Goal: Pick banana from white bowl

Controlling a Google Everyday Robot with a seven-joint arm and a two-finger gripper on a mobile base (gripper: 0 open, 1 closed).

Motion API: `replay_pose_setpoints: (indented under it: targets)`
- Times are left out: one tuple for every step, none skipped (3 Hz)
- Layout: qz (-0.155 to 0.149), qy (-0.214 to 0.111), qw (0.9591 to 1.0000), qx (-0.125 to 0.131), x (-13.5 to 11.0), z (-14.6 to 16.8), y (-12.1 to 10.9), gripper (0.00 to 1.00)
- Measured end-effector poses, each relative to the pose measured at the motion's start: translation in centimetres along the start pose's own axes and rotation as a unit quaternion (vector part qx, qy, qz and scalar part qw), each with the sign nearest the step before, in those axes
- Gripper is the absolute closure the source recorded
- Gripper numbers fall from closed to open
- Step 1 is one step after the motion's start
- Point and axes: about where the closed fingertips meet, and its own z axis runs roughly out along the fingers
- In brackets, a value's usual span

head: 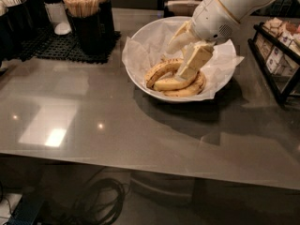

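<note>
The white bowl (140,76), wide and lined with crinkled white paper, stands on the grey table right of centre. Three spotted yellow bananas (165,71) lie curled together in it. My gripper (176,62) reaches down into the bowl from the upper right on its white arm (234,3). Its cream fingers are spread open. The near finger (193,62) rests its tip on the bananas. The far finger (180,35) sits above the paper at the back of the bowl. Nothing is held.
A black mat (56,48) at the back left carries dark containers, one full of wooden stir sticks (84,3). A black wire rack (276,60) with packets stands at the right edge. Cables (101,198) lie on the floor under the table's front edge.
</note>
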Motion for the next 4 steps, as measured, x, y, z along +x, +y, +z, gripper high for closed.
replay_pose_setpoints:
  targets:
    - [-0.008,-0.006,0.9999,-0.01,0.0,1.2,-1.1,0.4]
    - [-0.009,-0.011,0.9997,-0.02,0.7,2.6,-1.8,0.41]
    - [0.004,-0.012,0.9993,-0.034,2.0,3.8,-1.3,0.41]
    - [0.021,0.002,0.9985,-0.051,3.8,4.2,-0.2,0.41]
